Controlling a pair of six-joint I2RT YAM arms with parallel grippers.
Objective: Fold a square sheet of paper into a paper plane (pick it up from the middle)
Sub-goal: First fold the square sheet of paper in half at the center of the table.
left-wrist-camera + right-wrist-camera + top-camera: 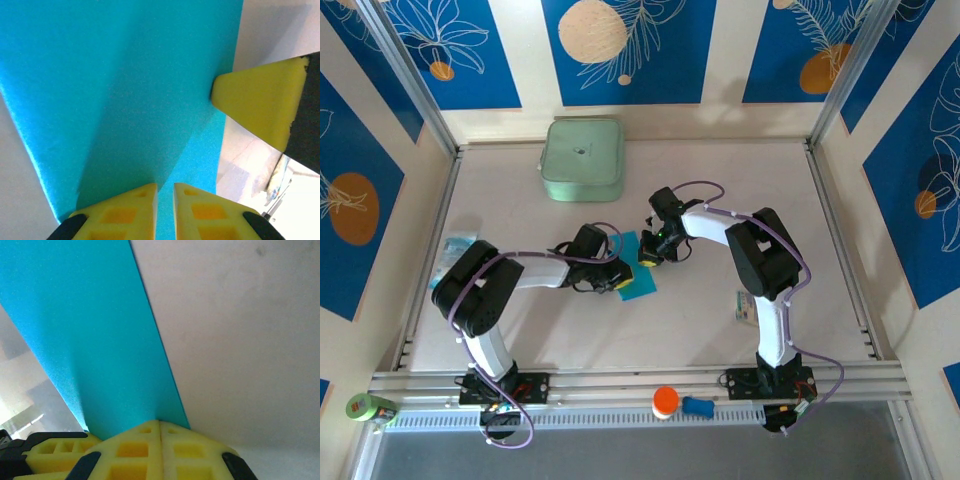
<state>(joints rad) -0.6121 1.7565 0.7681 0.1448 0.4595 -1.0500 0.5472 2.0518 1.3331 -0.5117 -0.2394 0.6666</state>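
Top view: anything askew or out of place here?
Nothing spilled or damaged. The cyan sheet sits skewed on the table, part-folded, with the right gripper shut on it. The left packet at the table's side and the right packet beside the right arm look stray.

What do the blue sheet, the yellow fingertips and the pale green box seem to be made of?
Blue sheet: probably thin paper, matte; fine grain, a soft fold. Yellow fingertips: perhaps foam or printed plastic, matte; grainy faces with square hollows. Pale green box: maybe smooth plastic with rounded corners; too small to be sure.
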